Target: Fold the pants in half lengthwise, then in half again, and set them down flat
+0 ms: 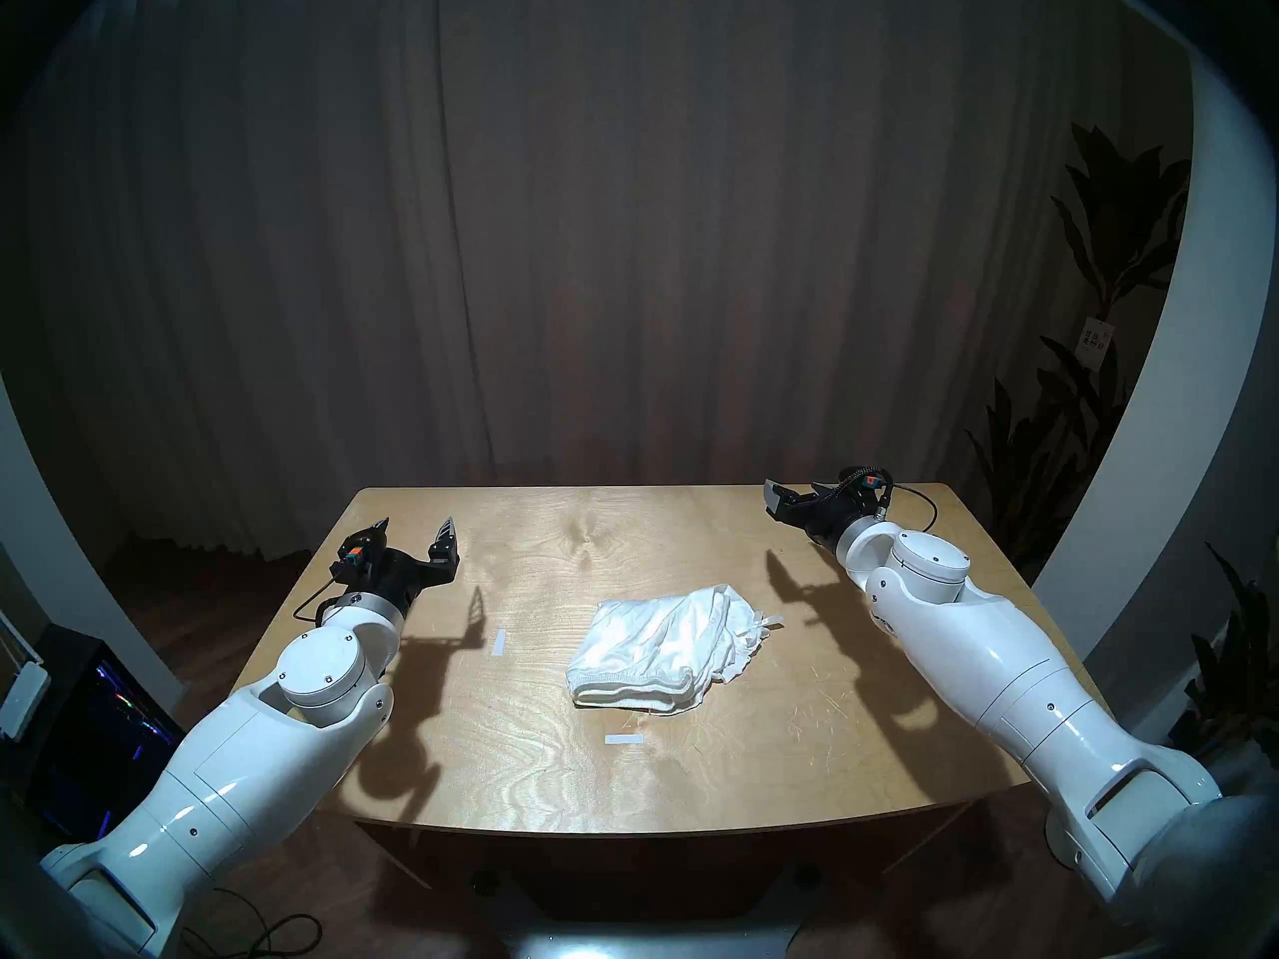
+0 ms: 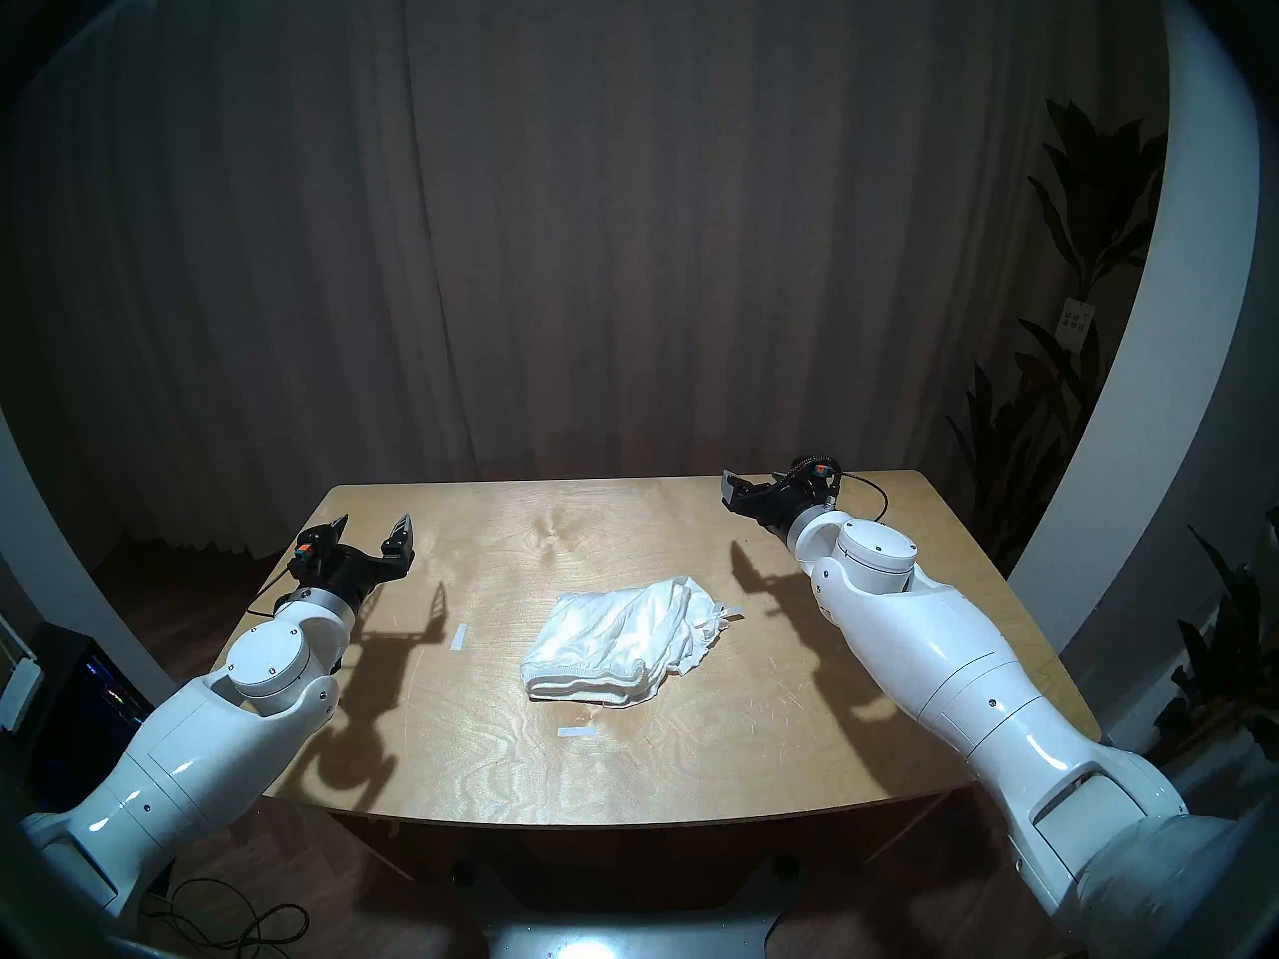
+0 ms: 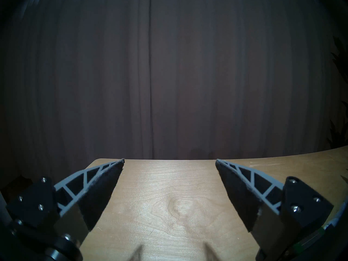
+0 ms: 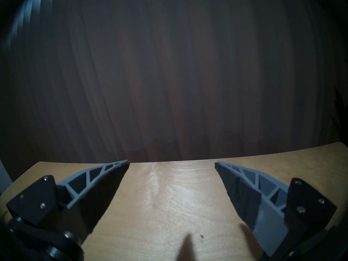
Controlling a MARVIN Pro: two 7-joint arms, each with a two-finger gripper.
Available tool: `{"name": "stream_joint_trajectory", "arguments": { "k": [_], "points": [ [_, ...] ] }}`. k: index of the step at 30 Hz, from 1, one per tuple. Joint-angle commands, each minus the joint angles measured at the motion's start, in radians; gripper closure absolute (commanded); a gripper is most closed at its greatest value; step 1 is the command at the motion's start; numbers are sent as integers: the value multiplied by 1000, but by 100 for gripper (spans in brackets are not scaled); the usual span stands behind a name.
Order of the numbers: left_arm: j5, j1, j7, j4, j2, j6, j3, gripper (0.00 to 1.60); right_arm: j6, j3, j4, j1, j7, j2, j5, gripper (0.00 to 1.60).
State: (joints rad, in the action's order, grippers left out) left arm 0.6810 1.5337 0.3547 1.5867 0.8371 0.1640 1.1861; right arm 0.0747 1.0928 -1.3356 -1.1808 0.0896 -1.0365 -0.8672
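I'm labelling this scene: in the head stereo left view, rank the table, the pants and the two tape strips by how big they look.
1. Table
2. Pants
3. The tape strips: left strip and near strip look alike, so I won't rank them.

The right gripper (image 1: 782, 497), upper right of the head views, shows only one finger clearly; its opening is unreadable there. Both arms are cut off at the lower corners. The right wrist view's curtain (image 4: 169, 76) is blurred.
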Motion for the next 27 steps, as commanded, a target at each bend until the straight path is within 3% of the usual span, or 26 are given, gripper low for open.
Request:
{"name": "stream_joint_trajectory", "arguments": {
  "k": [1, 12, 22, 27],
  "points": [
    [-65, -81, 4, -20, 23, 47, -6, 0, -90, 20, -31, -19, 103, -65, 17, 0],
    [-129, -146, -40, -129, 39, 132, -29, 0, -252, 38, -74, -55, 298, -131, 89, 0],
    [-69, -205, -251, -251, 19, 222, -28, 0, -357, 16, -91, -53, 418, -170, 188, 0],
    [-31, -242, -332, -313, 35, 264, -32, 0, -365, -15, -76, -33, 431, -176, 235, 0]
  ]
}}
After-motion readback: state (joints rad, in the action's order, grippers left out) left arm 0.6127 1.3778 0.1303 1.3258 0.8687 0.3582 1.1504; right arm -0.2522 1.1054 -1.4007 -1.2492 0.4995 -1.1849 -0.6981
